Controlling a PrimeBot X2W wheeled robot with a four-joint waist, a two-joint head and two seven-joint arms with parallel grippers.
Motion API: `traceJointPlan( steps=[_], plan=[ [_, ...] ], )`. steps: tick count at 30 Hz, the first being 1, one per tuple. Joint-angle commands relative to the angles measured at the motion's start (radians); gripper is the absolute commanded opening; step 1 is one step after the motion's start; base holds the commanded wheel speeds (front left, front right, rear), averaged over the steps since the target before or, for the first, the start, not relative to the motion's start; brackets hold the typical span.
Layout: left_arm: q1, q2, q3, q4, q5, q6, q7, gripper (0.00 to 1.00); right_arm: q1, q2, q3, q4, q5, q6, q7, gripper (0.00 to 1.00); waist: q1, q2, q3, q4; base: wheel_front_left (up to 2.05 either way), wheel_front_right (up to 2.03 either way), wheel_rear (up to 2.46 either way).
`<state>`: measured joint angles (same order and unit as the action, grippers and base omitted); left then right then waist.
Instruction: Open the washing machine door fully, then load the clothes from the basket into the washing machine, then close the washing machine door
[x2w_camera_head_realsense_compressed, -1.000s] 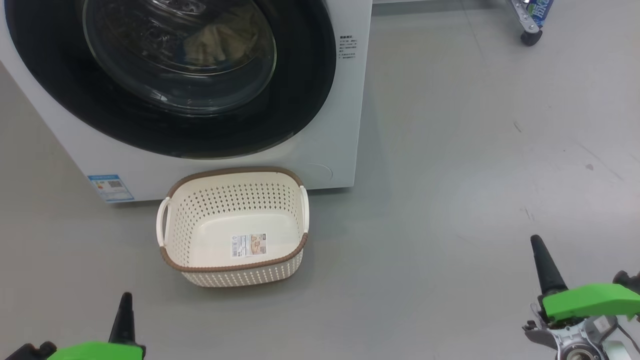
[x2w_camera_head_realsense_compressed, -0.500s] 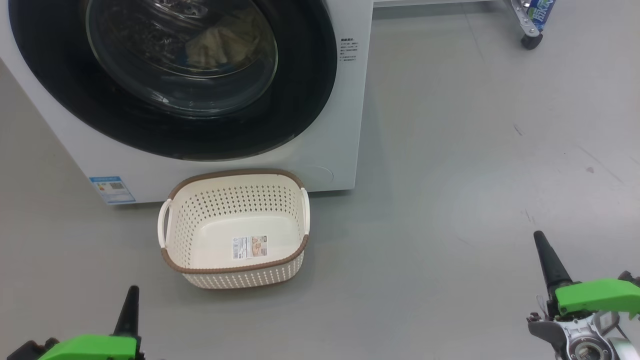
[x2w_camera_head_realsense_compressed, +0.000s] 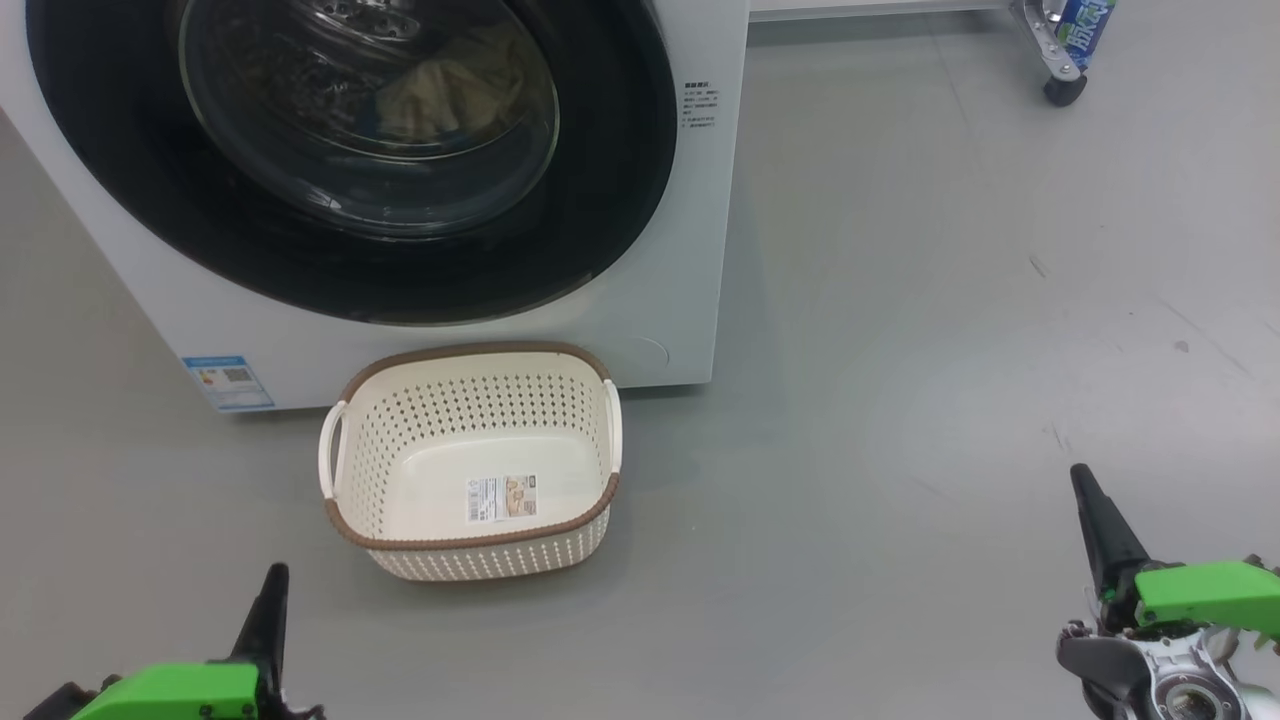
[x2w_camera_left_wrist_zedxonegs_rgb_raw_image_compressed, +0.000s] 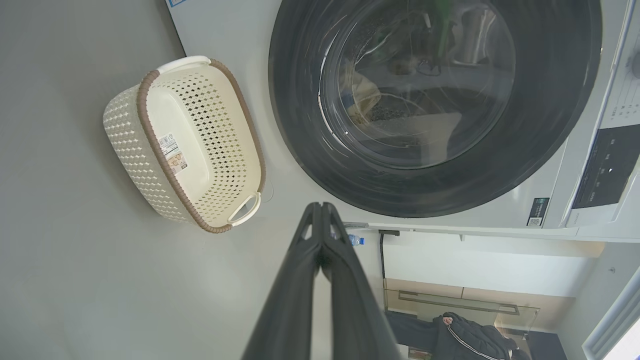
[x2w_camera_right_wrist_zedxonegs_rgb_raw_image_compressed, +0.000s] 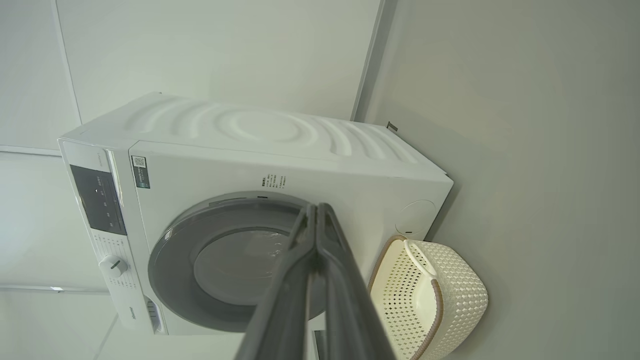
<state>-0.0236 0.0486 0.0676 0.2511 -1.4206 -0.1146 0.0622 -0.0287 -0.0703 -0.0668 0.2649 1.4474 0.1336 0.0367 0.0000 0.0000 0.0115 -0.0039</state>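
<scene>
The white washing machine (x2w_camera_head_realsense_compressed: 690, 250) stands at the upper left, its black-rimmed round door (x2w_camera_head_realsense_compressed: 600, 200) shut flat against the front. Through the glass I see pale clothes (x2w_camera_head_realsense_compressed: 440, 90) lying inside the drum. The cream basket (x2w_camera_head_realsense_compressed: 470, 400) sits on the floor just in front of the machine, holding nothing but its label sticker. My left gripper (x2w_camera_head_realsense_compressed: 272, 580) is at the lower left, shut and holding nothing, well short of the basket. My right gripper (x2w_camera_head_realsense_compressed: 1082, 480) is at the lower right, shut too, far to the right of the basket. The wrist views show the door (x2w_camera_left_wrist_zedxonegs_rgb_raw_image_compressed: 300, 150) (x2w_camera_right_wrist_zedxonegs_rgb_raw_image_compressed: 170, 260) and the basket (x2w_camera_left_wrist_zedxonegs_rgb_raw_image_compressed: 125, 125) (x2w_camera_right_wrist_zedxonegs_rgb_raw_image_compressed: 460, 295).
Grey floor (x2w_camera_head_realsense_compressed: 950, 350) spreads wide to the right of the machine. A wheeled metal frame (x2w_camera_head_realsense_compressed: 1055, 60) with a blue-labelled bottle stands at the far top right. In the left wrist view a person in dark clothes (x2w_camera_left_wrist_zedxonegs_rgb_raw_image_compressed: 465, 335) shows at the bottom.
The head camera has shifted slightly, so machine and basket sit a little lower and further right. Both grippers stay shut; the left fingertip shows higher in view, the right gripper's body a little further right.
</scene>
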Motion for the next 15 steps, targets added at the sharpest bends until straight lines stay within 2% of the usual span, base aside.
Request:
traceJointPlan(
  steps=[1,15],
  plan=[
    [-0.057,0.007,0.038,-0.024,-0.033,-0.007,0.01,0.0,-0.064,-0.008,0.006,-0.029,0.032,-0.002,0.01,0.0,0.0,0.0,-0.001,0.0,0.0,0.0,0.0],
    [-0.082,0.002,0.046,-0.007,-0.175,-0.015,0.048,0.0,-0.076,-0.001,-0.017,-0.022,0.172,-0.003,0.05,0.0,0.0,0.0,-0.008,0.004,0.0,0.0,0.0]
  ],
)
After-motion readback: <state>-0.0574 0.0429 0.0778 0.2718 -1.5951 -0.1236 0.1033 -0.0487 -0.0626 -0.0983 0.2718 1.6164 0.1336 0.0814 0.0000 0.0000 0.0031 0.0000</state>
